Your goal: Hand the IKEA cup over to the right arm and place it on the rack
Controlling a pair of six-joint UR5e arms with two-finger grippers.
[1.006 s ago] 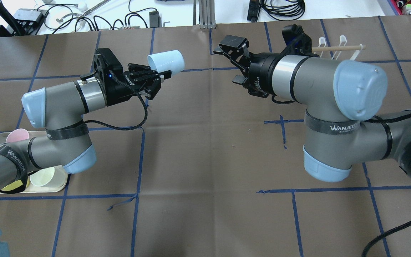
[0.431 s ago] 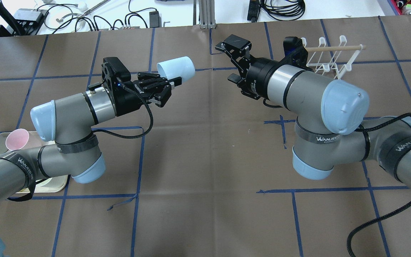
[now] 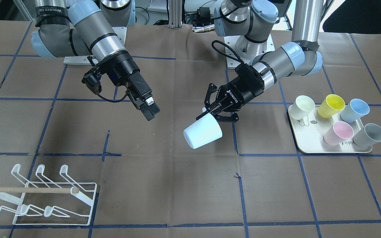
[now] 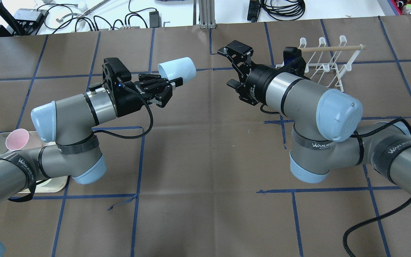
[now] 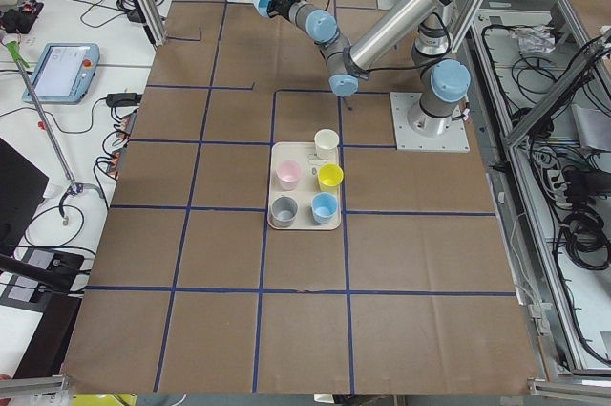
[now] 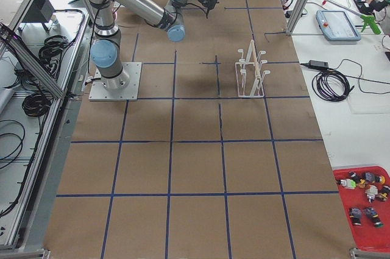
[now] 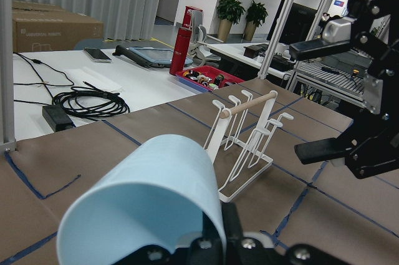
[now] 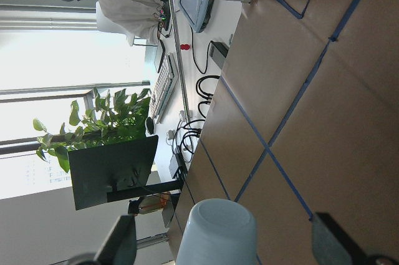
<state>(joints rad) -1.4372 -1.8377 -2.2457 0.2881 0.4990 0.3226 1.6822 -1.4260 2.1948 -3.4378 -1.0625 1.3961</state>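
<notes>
From overhead: holding the cup (image 4: 177, 68) by its rim in the left gripper (image 4: 171, 81), pinched tight on the wall, base aimed toward 3 o'clock, lifted clear of the table (image 4: 205, 160) at about 11 o'clock from its centre. Facing that base from 3 o'clock with the right gripper (image 4: 226, 66): jaws spread wide, gripping nothing, near the cup yet not touching it.

Against a second back: carried the cup a little toward 4 o'clock, nearer the table's middle, then all but stopped. Swung the right arm (image 4: 312, 92) at the elbow toward 7 o'clock, partly off the rack (image 4: 334, 48), so uncovering more of it at 2 o'clock. Kept the right jaws spread and pointed at the cup. Narrowed the gap between the base and the right fingertips (image 4: 239, 47) only slightly.

Reads as lining up for the handover, not yet the handover. Borne out from the right wrist view: looking straight at the closed base, low in frame, sideways between the two fingertips but ahead of them.

Next, as a judgement: close the remaining gap along the 9-to-3 line, clamp the right jaws on the body near the base, and only then let go on the left. Beware letting go early: risk of slipping on a smooth tapered wall. Hung nothing on the rack yet. Leaving five other cups (image 3: 331, 105) on the tray (image 3: 309, 142) at 8 o'clock.
</notes>
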